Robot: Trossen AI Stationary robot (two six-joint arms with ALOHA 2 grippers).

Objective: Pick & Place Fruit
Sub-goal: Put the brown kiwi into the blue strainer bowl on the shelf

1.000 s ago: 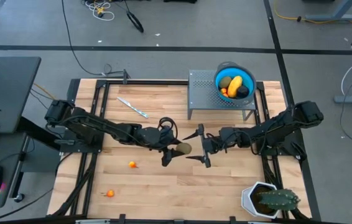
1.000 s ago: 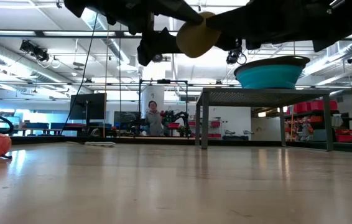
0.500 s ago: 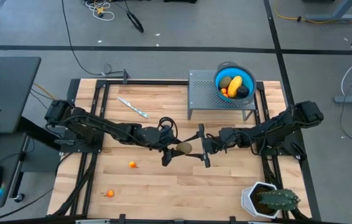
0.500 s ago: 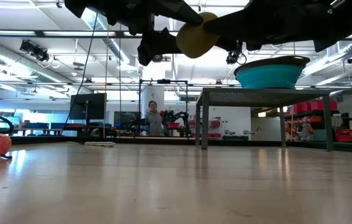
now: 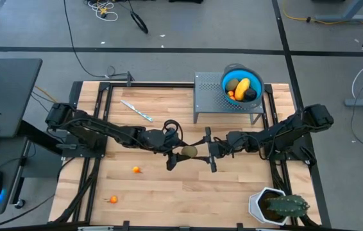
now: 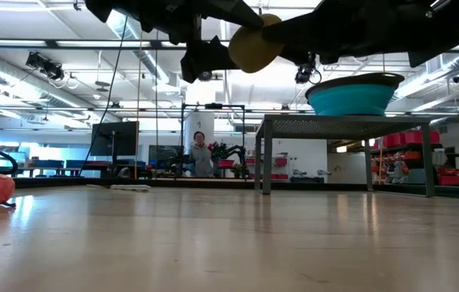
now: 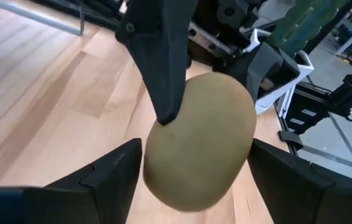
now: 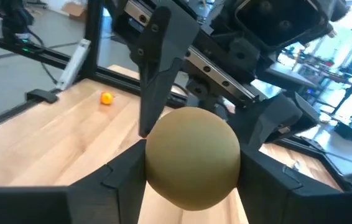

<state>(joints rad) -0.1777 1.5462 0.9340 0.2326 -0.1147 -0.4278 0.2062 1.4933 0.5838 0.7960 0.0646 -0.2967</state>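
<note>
One olive-brown oval fruit (image 5: 188,152) is up in the air over the table's middle, seen high in the low view (image 6: 255,45). My left gripper (image 5: 181,153) reaches it from the table's left and my right gripper (image 5: 203,151) from the right. Both are shut on it. A blue bowl (image 5: 227,76) on a grey metal stand (image 5: 208,96) holds a yellow oblong (image 5: 243,88), an olive oval, a near-black round and orange bits. Two tiny orange-red bits (image 5: 136,170) (image 5: 113,199) lie on the wood. My left gripper pinches the olive-brown fruit between its two fingers (image 7: 117,171), one on each side of the fruit's near end (image 7: 182,180). The fingers come level from the table's left. The fruit is lifted clear of the table. My right gripper has the same fruit between its two fingers (image 8: 123,177), which lie against opposite sides of the end facing it (image 8: 191,168). They come level from the table's right, meeting the left fingers head-on. The fruit is in mid-air between both grippers.
A thin silvery-white stick (image 5: 136,110) lies toward the far left of the table. A white pot with a cactus (image 5: 276,205) stands at the near right corner. Bare wood stretches below the grippers. A person stands far off in the room (image 6: 200,152).
My right gripper's fingers, spread wide a second ago, have shut in on the fruit that my left gripper holds up. The fruit and the left gripper have stayed nearly in place.
</note>
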